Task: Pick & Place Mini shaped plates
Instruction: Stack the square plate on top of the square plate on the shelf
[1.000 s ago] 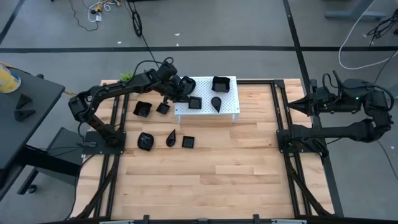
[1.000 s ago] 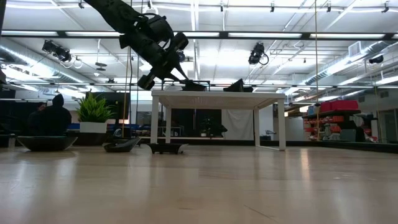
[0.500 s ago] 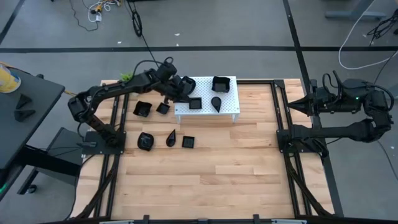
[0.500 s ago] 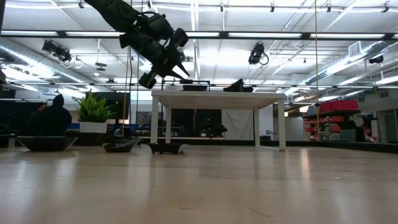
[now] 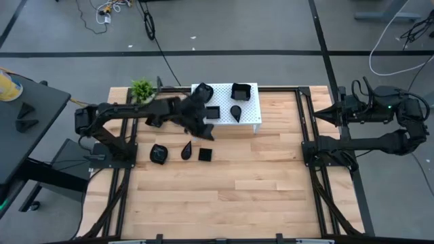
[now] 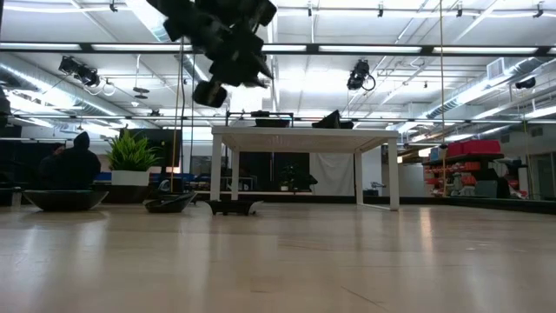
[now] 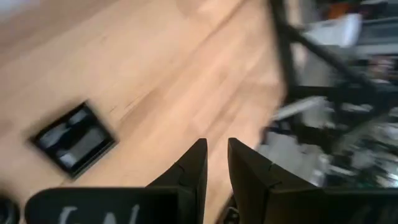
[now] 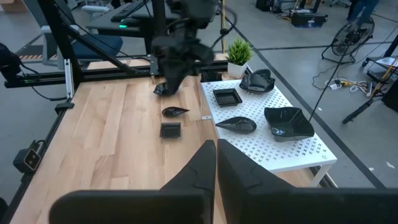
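My left arm stretches across the table; right arm parked at the edge.
My left claw (image 5: 205, 131) hangs slightly parted, empty, beside the white perforated stand (image 5: 249, 116); my wrist view shows a square plate (image 7: 73, 138) below. Right claw (image 8: 216, 163) closed.

We see small glossy black dishes (image 5: 205, 154), all black w/ pale glints, at centre-left of the high view. White stand w/ a perforated dot pattern (image 5: 248, 112) up top centre. Light wood plank tabletop (image 5: 230, 190), streaky grain. Green leafy plant (image 5: 142, 89) upper left. Yellow object (image 5: 8, 86) far left edge. Grey floor (image 5: 224, 27), black frame rails (image 5: 304, 122).
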Controlling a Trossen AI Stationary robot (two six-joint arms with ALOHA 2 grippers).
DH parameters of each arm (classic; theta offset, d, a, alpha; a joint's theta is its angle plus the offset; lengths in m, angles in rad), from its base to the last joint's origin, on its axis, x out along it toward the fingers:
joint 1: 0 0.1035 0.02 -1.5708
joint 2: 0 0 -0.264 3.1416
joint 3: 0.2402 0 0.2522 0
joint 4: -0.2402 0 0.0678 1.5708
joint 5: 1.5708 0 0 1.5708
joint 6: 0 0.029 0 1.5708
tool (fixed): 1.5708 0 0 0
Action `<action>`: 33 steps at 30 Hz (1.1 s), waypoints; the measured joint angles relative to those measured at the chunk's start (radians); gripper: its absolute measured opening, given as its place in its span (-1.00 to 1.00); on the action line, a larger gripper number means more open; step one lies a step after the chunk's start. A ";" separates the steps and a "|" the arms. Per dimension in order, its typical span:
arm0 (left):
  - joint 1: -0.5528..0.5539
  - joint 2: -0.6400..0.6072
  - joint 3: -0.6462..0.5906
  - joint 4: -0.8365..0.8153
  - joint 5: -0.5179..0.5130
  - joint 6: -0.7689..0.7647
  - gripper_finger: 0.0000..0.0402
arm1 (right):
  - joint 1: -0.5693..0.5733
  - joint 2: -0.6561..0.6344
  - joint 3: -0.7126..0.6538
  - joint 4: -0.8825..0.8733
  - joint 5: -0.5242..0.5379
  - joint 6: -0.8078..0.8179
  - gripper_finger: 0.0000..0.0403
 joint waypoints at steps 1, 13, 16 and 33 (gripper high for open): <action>-0.022 0.000 0.000 -0.024 -0.045 -0.020 -0.66 | 0.000 0.000 0.000 0.000 0.000 0.000 -0.90; -0.160 0.000 -0.155 -0.013 -0.290 -0.338 -0.66 | 0.000 0.000 0.000 0.000 0.000 0.000 -0.90; -0.180 0.000 -0.208 0.015 -0.302 -0.389 -0.66 | 0.000 0.000 0.000 0.000 0.000 0.000 -0.90; -0.188 0.000 -0.317 0.070 -0.370 -0.393 -0.18 | 0.000 0.000 0.000 0.000 0.000 0.000 -0.90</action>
